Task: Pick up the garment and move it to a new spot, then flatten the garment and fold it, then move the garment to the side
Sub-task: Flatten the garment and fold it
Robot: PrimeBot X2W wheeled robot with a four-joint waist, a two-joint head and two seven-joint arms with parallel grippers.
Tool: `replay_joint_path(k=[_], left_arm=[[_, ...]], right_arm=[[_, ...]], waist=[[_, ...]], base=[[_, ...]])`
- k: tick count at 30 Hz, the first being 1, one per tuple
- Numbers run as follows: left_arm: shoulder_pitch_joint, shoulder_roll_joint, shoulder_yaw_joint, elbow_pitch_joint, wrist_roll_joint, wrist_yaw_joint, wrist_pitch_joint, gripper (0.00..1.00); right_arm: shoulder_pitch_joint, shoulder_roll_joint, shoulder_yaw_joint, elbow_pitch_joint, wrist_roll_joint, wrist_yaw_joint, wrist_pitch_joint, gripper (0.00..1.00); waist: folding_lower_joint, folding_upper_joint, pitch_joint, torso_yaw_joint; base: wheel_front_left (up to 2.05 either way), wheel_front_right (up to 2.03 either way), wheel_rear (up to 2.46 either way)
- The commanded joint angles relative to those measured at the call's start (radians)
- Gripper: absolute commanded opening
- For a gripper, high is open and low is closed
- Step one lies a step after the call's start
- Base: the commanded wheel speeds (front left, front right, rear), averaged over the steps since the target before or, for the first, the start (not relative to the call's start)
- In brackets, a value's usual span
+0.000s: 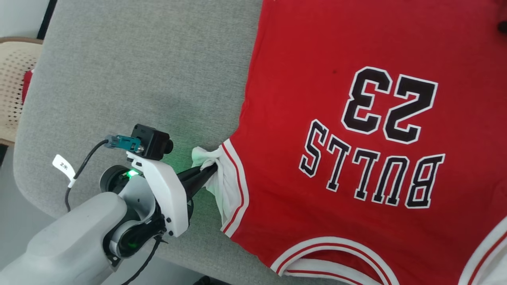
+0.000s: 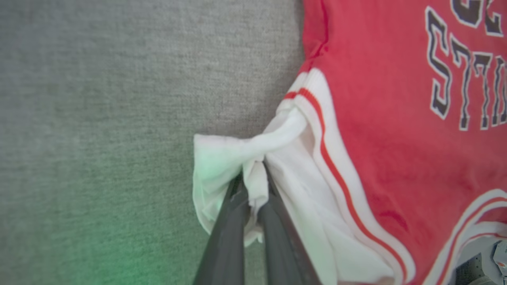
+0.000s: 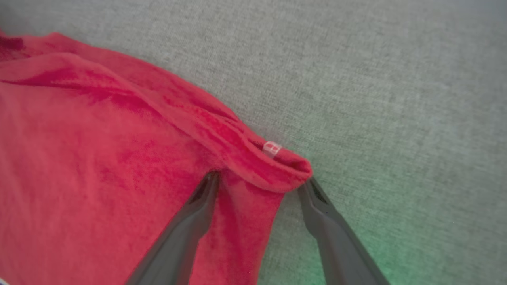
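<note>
The garment (image 1: 356, 118), a red jersey T-shirt printed with "BULLS 23", lies spread flat on the grey fabric surface (image 1: 138, 79), its neck band toward the near edge. My left gripper (image 1: 212, 168) is shut on the bunched white sleeve (image 2: 237, 158), pinching a fold of it between both fingers. In the right wrist view my right gripper (image 3: 259, 184) stands open, its two fingers straddling a rolled red corner of the garment (image 3: 273, 166) that bears a small white tag. One finger rests over red cloth, the other over grey surface.
A beige perforated basket (image 1: 12, 71) holding a bit of red cloth stands at the far left beyond the surface's rounded edge. Bare grey surface stretches left of the garment. A dark object (image 1: 502, 25) peeks in at the top right.
</note>
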Motion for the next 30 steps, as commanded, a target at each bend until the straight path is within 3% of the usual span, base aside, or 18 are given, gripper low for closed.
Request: replay_joint_path(k=[1, 2, 3, 9, 15, 22, 30], left_arm=[[0.011, 0.000, -0.015, 0.050, 0.003, 0.015, 0.009, 0.00], [0.011, -0.003, -0.013, 0.057, 0.001, 0.015, 0.007, 0.00], [0.011, -0.005, -0.011, 0.064, -0.003, 0.010, 0.007, 0.00], [0.011, 0.001, 0.005, 0.100, -0.018, -0.005, -0.006, 0.00], [0.026, 0.047, 0.030, 0.112, -0.037, 0.008, -0.022, 0.00], [0.062, 0.122, 0.054, 0.077, -0.051, 0.031, -0.035, 0.00], [0.084, 0.176, 0.065, 0.013, -0.062, 0.052, -0.031, 0.00]], right_arm=[[0.141, 0.046, 0.041, 0.119, 0.005, -0.001, 0.096, 1.00], [0.148, 0.047, 0.046, 0.134, 0.005, -0.001, 0.129, 0.38], [0.152, 0.047, 0.055, 0.134, 0.005, -0.001, 0.145, 0.00], [0.128, 0.029, 0.055, 0.071, 0.010, -0.001, 0.111, 0.00], [0.162, 0.010, 0.118, -0.081, 0.078, -0.001, 0.095, 0.00], [0.320, -0.051, 0.159, -0.323, 0.201, -0.001, 0.102, 0.00], [0.554, -0.074, 0.091, -0.533, 0.276, -0.001, 0.116, 0.00]], waist=[[0.0000, -0.0002, 0.003, 0.002], [0.0000, -0.0002, 0.004, 0.001], [0.0000, -0.0002, 0.004, -0.001], [0.0000, -0.0002, -0.013, -0.038], [0.0000, -0.0002, -0.061, -0.110], [0.0000, -0.0002, -0.115, -0.208], [0.0000, -0.0002, -0.147, -0.286]], base=[[0.00, 0.00, 0.00], [0.00, 0.00, 0.00], [0.00, 0.00, 0.00], [0.00, 0.00, 0.00], [0.00, 0.00, 0.00], [0.00, 0.00, 0.00], [0.00, 0.00, 0.00]])
